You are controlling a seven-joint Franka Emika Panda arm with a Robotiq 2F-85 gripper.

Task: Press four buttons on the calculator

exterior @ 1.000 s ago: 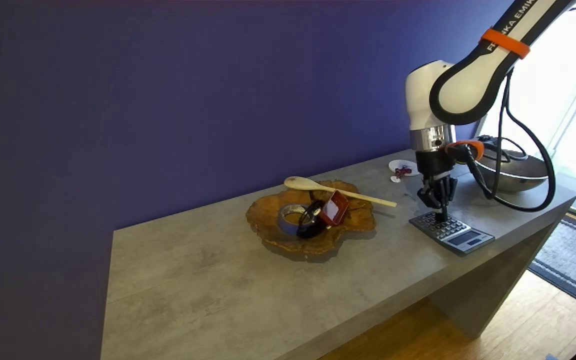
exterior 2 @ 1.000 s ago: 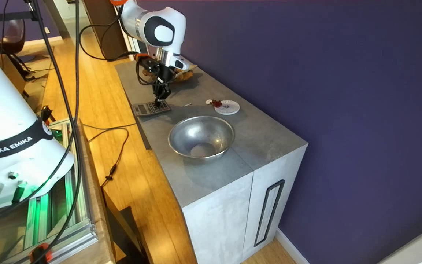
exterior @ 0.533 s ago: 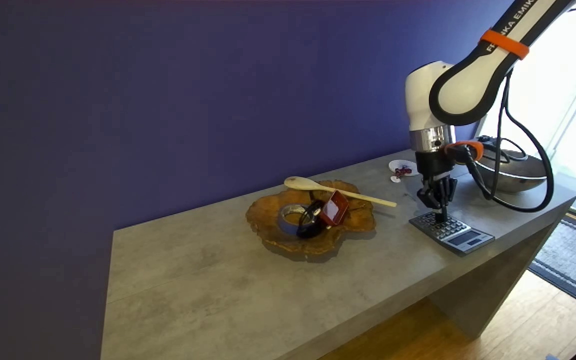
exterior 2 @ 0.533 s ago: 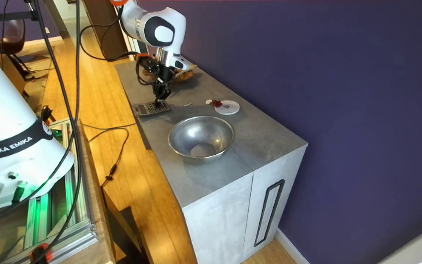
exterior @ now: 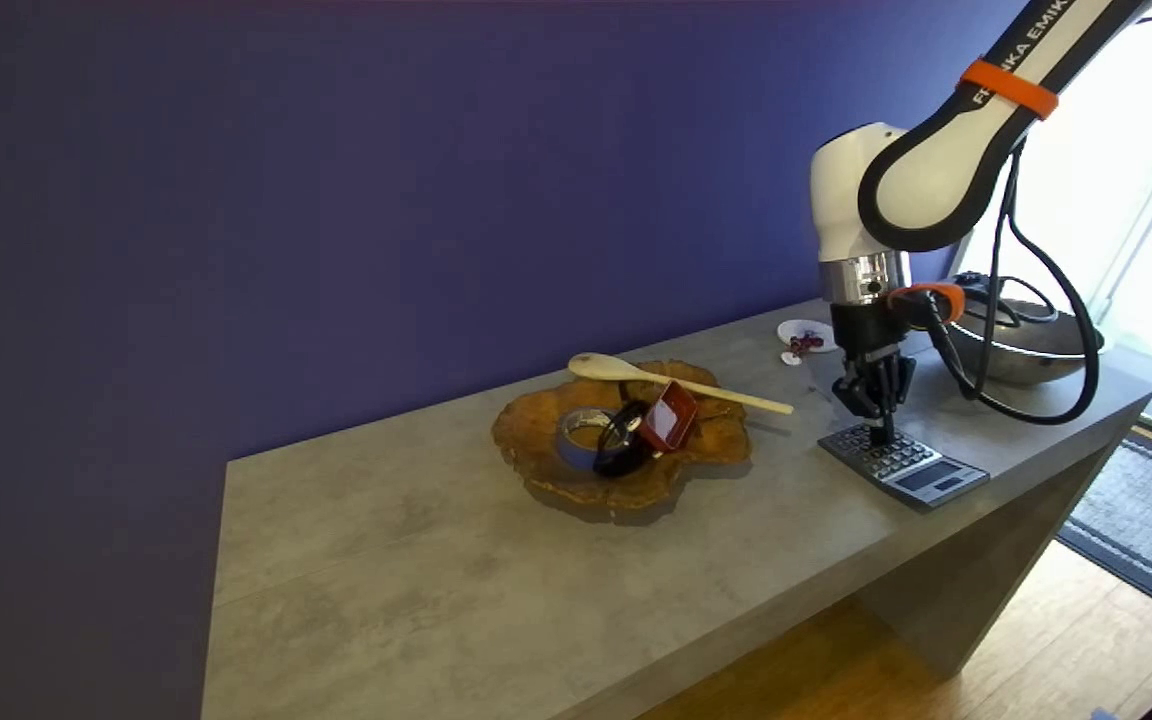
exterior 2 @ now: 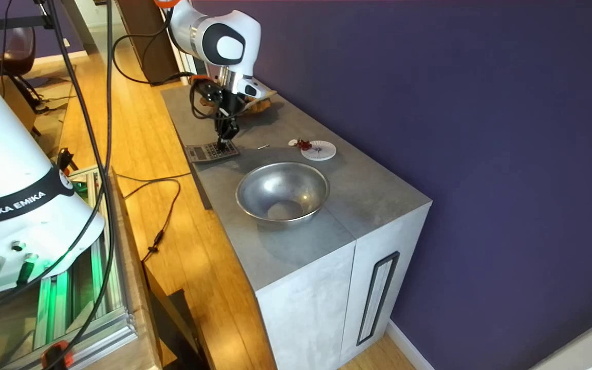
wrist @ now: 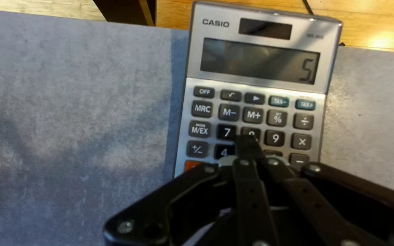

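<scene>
A grey table runs along a purple wall, with wooden floor on the table's other side. By the table's floor-side edge lies the calculator, its long axis across the table, the display end pointing to that edge, the buttons end toward the wall. Above the table the gripper is narrow, fingertips together, down at the buttons.

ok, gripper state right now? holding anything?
Gripper: closed, nothing visibly held, pointing down at the calculator; can't tell if it's pressing.
</scene>
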